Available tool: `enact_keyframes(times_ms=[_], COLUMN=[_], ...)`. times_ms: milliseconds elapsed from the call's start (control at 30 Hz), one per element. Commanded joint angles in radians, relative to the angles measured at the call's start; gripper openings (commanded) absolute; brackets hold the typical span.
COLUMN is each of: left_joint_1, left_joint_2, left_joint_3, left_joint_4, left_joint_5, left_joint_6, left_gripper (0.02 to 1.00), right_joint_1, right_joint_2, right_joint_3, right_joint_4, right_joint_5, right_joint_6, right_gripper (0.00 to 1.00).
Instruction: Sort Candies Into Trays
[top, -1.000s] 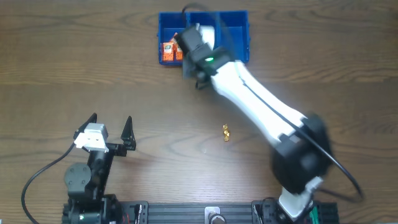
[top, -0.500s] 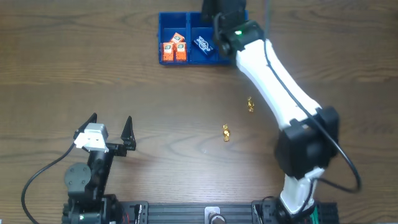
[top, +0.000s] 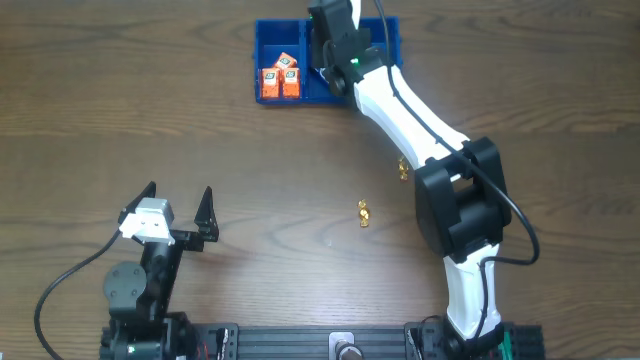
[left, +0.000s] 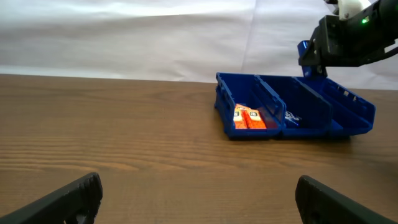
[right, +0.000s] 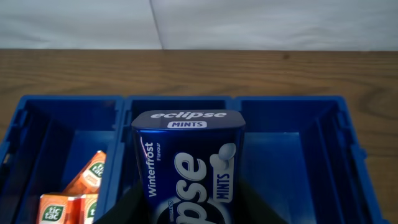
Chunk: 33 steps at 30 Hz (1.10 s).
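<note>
Right gripper (right: 189, 210): clamped on a blue mint tin (right: 188, 165), 1 finger on each side of the tin's lower part.
Mint tin: held label-side to the wrist camera, lifted above the tray and not touching it, in line with the middle compartment of 3.
Right arm: reaches from its base at the table's near edge across to the tray at the far edge.
Tray (right: 286, 101): blue, 3 compartments side by side, standing flat on the table (top: 120, 120).
Left compartment: orange candy boxes (top: 279, 80) lie together inside; 3 can be counted from above.
Middle compartment: in the left wrist view a small blue packet (left: 291, 117) lies on its floor.
Right compartment: empty.
Loose candies: 2 gold-wrapped candies lie on the bare table, well apart from the tray; 1 (top: 402, 168) just beside the right arm, the other (top: 364, 212) nearer the table's middle.
Left gripper (top: 178, 190): fingers spread wide with nothing between them, near its own base, well apart from the tray and both gold candies.
</note>
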Motion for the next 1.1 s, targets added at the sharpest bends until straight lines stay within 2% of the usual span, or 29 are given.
enact_keyframes(times_ms=[33, 133, 267, 333, 500, 633, 733, 900, 1100], left_joint_1=[0.006, 0.006, 0.006, 0.006, 0.006, 0.006, 0.006, 0.006, 0.006], left_joint_2=[-0.006, -0.006, -0.006, -0.006, -0.006, -0.006, -0.006, -0.006, -0.006], left_joint_3=[-0.021, -0.021, -0.021, -0.021, -0.021, -0.021, -0.021, -0.021, -0.021], left_joint_4=[-0.031, -0.031, -0.031, -0.031, -0.031, -0.031, -0.031, -0.031, -0.031], left_joint_5=[0.022, 0.022, 0.022, 0.022, 0.022, 0.022, 0.022, 0.022, 0.022], left_joint_6=[0.011, 0.011, 0.011, 0.011, 0.011, 0.011, 0.011, 0.011, 0.011], left_gripper=[0.996, 0.998, 0.998, 0.996, 0.998, 0.998, 0.998, 0.998, 0.998], right_joint_1=[0.018, 0.023, 0.041, 0.050, 0.054, 0.051, 0.050, 0.050, 0.065], right_joint_2=[0.040, 0.044, 0.042, 0.029, -0.121, -0.319, -0.437, -0.605, -0.671], right_joint_3=[0.002, 0.002, 0.002, 0.003, 0.003, 0.003, -0.012, -0.236, -0.570], right_joint_4=[0.008, 0.004, 0.006, 0.006, -0.048, -0.195, -0.356, -0.527, -0.452], right_joint_5=[-0.001, -0.001, -0.001, 0.000, -0.002, -0.005, -0.007, -0.028, -0.187], right_joint_6=[-0.015, -0.016, -0.028, -0.046, -0.064, -0.060, -0.025, 0.053, 0.103], right_gripper=[0.257, 0.389, 0.684, 0.792, 0.886, 0.991, 1.000, 1.000, 1.000])
